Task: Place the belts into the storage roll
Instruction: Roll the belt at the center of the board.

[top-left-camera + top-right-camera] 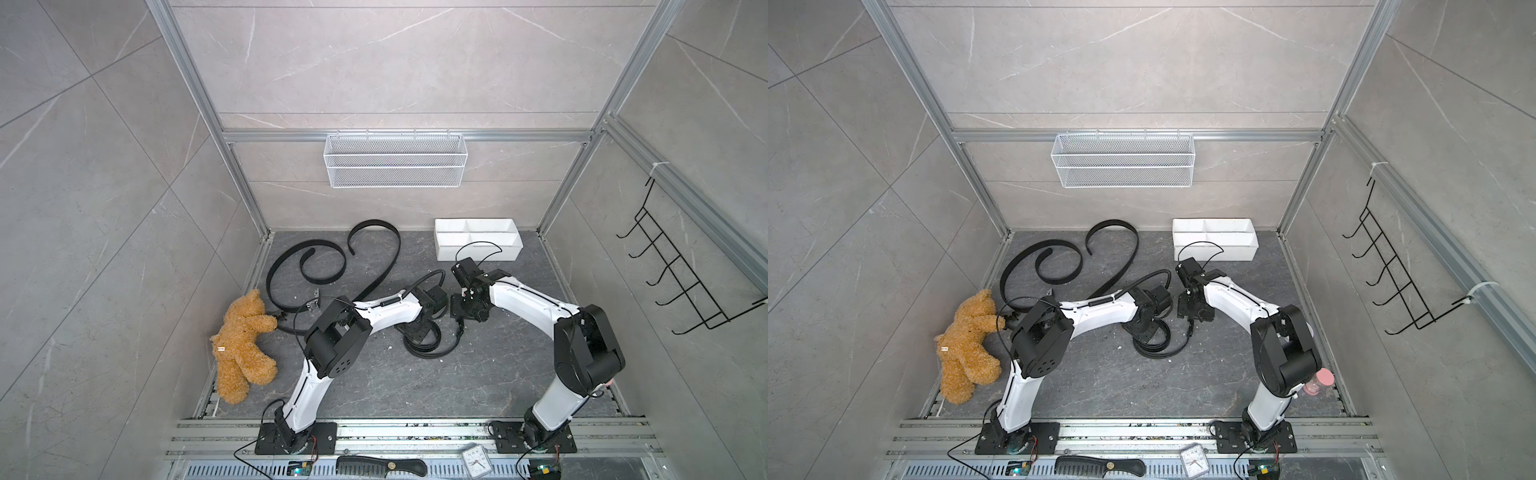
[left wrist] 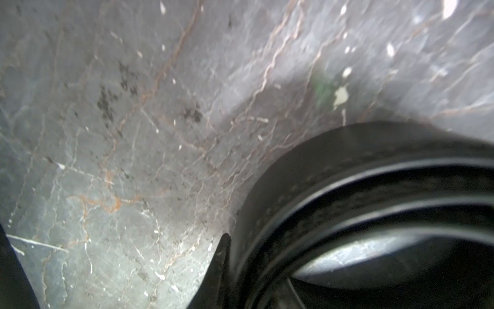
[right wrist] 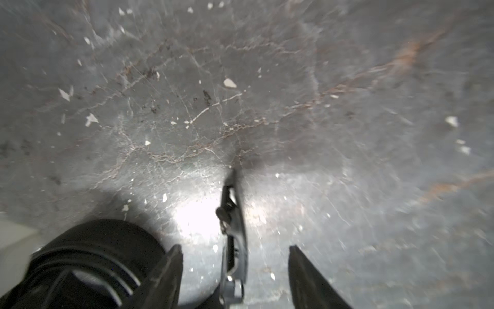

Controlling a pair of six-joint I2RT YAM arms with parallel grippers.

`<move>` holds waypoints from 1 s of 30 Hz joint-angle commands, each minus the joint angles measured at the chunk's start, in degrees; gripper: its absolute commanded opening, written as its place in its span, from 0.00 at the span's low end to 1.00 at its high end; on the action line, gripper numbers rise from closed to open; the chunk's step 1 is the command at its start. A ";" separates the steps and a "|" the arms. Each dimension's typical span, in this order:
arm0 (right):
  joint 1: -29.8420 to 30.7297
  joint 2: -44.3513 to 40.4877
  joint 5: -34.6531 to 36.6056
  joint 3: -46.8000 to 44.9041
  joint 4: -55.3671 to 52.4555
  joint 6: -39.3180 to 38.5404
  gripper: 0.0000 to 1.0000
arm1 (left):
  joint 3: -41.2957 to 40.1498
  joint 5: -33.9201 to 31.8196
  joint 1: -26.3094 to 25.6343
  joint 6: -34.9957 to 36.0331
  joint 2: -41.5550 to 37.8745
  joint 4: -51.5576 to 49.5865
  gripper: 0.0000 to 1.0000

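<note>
A black belt coiled into a roll (image 1: pixel 415 353) (image 1: pixel 1152 350) lies mid-floor. My left gripper (image 1: pixel 419 328) reaches down into the roll and is shut on its wall. In the left wrist view one finger (image 2: pixel 222 256) presses the outside of the coil (image 2: pixel 307 192), and the other finger is hidden inside. My right gripper (image 3: pixel 234 251) (image 1: pixel 467 316) stands open just right of the roll, with the belt's metal buckle end (image 3: pixel 232 227) loose between its fingers. Two more belts (image 1: pixel 286 257) (image 1: pixel 392 249) curl at the back left. The storage roll, a white four-compartment tray (image 1: pixel 478 253) (image 1: pixel 1214 251), sits at the back right.
A brown teddy bear (image 1: pixel 245 345) lies at the left wall, touching one belt's end. A white wire-mesh basket (image 1: pixel 395 160) hangs on the back wall and a black hook rack (image 1: pixel 681 270) on the right wall. A comb (image 1: pixel 380 465) and a clock (image 1: pixel 476 461) lie on the front rail.
</note>
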 commanded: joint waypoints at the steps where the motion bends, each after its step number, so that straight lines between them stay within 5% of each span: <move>1: -0.72 -5.81 1.57 0.96 -9.97 2.99 0.65 | -3.06 2.12 -0.34 -0.75 4.78 -10.78 0.00; 9: 4.32 -23.58 -13.35 -21.00 1.78 22.63 0.62 | -2.52 2.27 -0.43 -0.61 4.62 -9.97 0.00; 14: 7.73 -27.67 -13.26 -29.86 11.22 33.41 0.55 | -3.23 2.68 -1.23 -0.32 4.11 -8.71 0.00; 24: 7.42 -18.90 -10.14 -32.67 20.37 34.28 0.30 | -7.21 4.04 -3.99 1.96 2.14 -5.81 0.00; 30: 6.36 -10.48 -10.46 -28.49 24.67 31.33 0.28 | -9.69 6.13 -4.87 2.64 0.61 -3.81 0.00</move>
